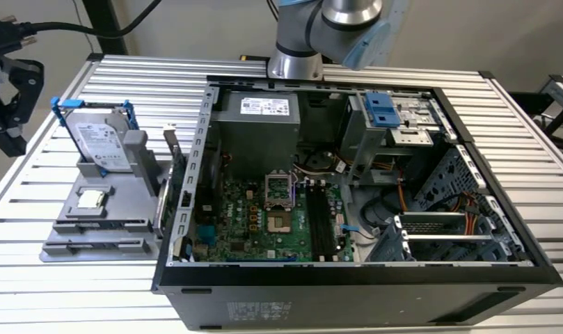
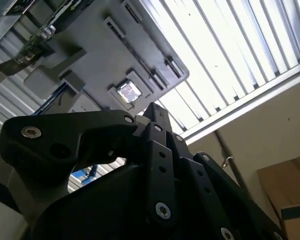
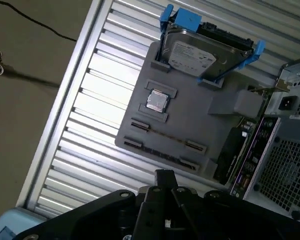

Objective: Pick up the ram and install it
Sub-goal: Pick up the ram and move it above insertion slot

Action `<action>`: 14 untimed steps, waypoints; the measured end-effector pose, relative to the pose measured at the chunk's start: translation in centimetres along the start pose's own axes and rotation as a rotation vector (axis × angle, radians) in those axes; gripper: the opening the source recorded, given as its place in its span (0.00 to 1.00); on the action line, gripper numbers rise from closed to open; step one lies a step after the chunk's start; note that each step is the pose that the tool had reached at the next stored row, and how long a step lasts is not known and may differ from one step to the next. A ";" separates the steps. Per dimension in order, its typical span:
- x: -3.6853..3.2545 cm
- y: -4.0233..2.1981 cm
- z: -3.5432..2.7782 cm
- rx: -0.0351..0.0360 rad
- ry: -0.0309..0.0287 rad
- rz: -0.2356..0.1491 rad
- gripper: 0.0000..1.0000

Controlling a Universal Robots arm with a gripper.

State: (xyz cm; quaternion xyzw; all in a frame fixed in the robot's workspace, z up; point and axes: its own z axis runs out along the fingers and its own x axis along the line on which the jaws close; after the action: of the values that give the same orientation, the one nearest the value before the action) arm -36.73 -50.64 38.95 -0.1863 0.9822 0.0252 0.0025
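The task is at its start: nothing is lifted and nothing is installed. The ram point(image 3: 157, 152) sits in the tray point(image 3: 190, 120), a thin dark strip standing on edge between small grey clips. A second, fainter strip runs in the row just beside it, and I cannot tell whether that is another stick. In the exterior view the tray lies on the bench point(image 1: 58, 292) at 9 o'clock of the open case point(image 1: 355, 299). On the tray the drive point(image 1: 100, 142) stands at the 12 o'clock end, the chip point(image 1: 89, 200) is in the middle, and the ram rows are at the 6 o'clock end. The gripper point(image 1: 6, 111) hangs over the bench at about 10 o'clock of the tray, well apart from the ram and above it. It touches nothing and carries nothing that shows. It is closed. Inside the case, the long dark slots point(image 1: 323, 223) on the board point(image 1: 253, 223) look bare, at about 3 o'clock of the processor socket. By my judgement, reaching the ram, gripping it, carrying it over and seating it are all left to do.
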 end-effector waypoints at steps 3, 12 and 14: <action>0.00 0.00 0.00 0.0000 0.0027 -0.048 0.00; 0.00 0.00 0.00 0.0004 0.0111 -0.202 0.00; 0.01 0.01 0.00 0.0015 0.0132 -0.230 0.00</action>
State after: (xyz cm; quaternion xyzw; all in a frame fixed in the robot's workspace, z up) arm -36.74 -50.63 38.95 -0.2979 0.9543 0.0228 -0.0010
